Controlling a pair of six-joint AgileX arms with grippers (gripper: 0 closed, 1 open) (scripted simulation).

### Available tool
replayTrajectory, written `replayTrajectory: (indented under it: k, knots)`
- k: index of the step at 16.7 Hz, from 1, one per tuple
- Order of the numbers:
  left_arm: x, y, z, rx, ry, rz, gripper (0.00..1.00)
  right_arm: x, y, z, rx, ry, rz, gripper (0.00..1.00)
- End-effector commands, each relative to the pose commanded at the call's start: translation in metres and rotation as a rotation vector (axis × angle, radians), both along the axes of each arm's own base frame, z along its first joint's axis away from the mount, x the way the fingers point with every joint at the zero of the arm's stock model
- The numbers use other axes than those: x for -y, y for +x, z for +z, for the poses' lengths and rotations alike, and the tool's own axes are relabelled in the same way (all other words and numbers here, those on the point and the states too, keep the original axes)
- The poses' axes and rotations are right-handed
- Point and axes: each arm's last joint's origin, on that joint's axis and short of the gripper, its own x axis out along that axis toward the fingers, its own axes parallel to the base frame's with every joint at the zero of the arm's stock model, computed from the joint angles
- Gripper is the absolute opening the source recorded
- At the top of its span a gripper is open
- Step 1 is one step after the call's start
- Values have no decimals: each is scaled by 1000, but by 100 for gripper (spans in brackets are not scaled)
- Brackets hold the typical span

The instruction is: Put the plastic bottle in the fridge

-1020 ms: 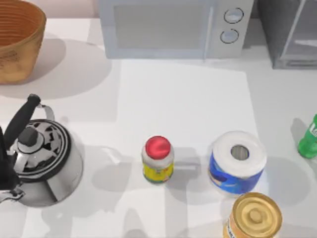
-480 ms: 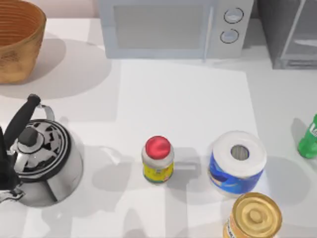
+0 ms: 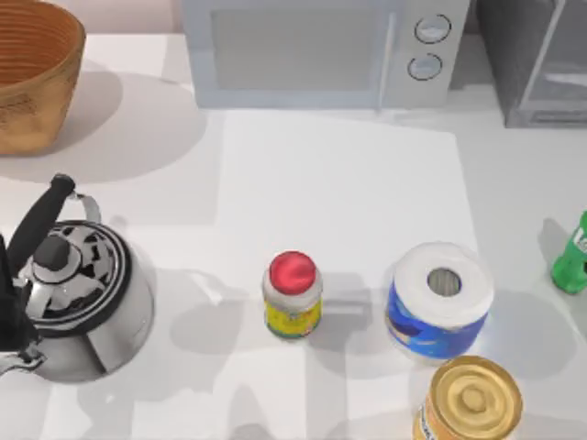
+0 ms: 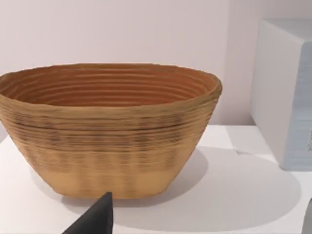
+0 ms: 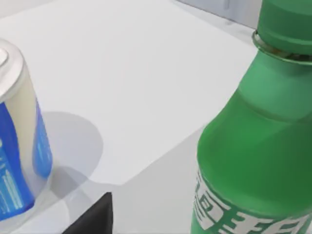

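The plastic bottle [image 3: 571, 260] is small, bright green and pale-labelled, and stands upright at the table's right edge. The right wrist view shows the bottle [image 5: 253, 146] very close, its cap at the frame's edge. My right gripper [image 5: 202, 229] is open right before it, with one dark fingertip [image 5: 95, 219] showing beside it and apart from it. The fridge [image 3: 537, 64], a dark grey box with a pale framed door, stands at the back right. My left gripper [image 4: 202, 229] is open near the basket, holding nothing.
A white microwave [image 3: 321, 50] stands at the back centre and a woven basket [image 3: 32, 73] at the back left. A steel kettle [image 3: 78, 298], a red-capped jar [image 3: 293, 295], a paper roll [image 3: 440, 298] and a gold-lidded can [image 3: 470, 401] stand along the front.
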Motion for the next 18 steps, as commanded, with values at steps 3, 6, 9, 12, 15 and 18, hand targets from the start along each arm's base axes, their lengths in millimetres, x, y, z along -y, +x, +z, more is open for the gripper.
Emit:
replayTrajectory:
  k: [3,6,9,12,15,18]
  knots:
    - [0,0,0,0,0,0,100,-9,9,-5,-1,-1,0,100]
    - [0,0,0,0,0,0,100,-17,20,-16,2,-1,0,100]
    - [0,0,0,0,0,0,100,-23,26,-21,1,-3,-2,100]
    - [0,0,0,0,0,0,100,-23,26,-22,0,-2,-3,100]
    - [0,0,0,0,0,0,100,-23,26,-22,0,-2,-3,85]
    - [0,0,0,0,0,0,100,-23,26,-22,0,-2,-3,63]
